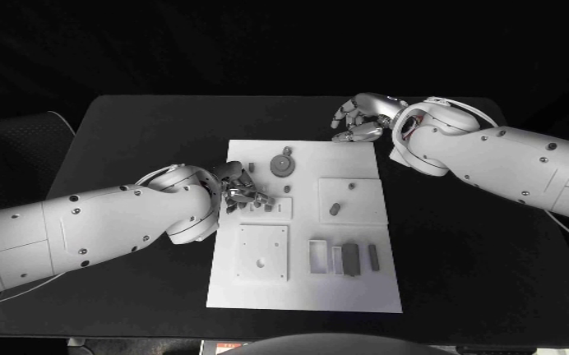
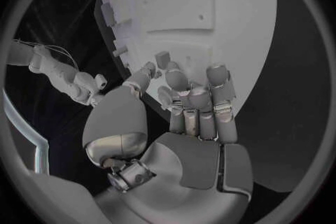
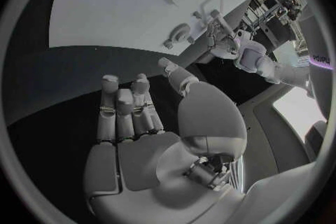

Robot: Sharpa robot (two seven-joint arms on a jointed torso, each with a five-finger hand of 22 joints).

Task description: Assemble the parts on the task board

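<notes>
Head view. The white task board (image 1: 303, 289) lies at the centre of the black worktop (image 1: 451, 273). The left hand (image 1: 241, 187) rests over the board's left edge, fingers curled. The right hand (image 1: 362, 119) hovers just beyond the far right corner. Grey parts (image 1: 348, 258) lie in a row, and a round part (image 1: 284, 163) sits near the far edge.

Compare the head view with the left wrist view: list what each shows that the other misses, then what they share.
Head view alone: the round grey part near the far edge of the task board, the row of grey parts near its front, and the right hand over the black table. Left wrist view alone: the left hand's palm and the undersides of its fingers. Shared: the board and the left hand.
</notes>
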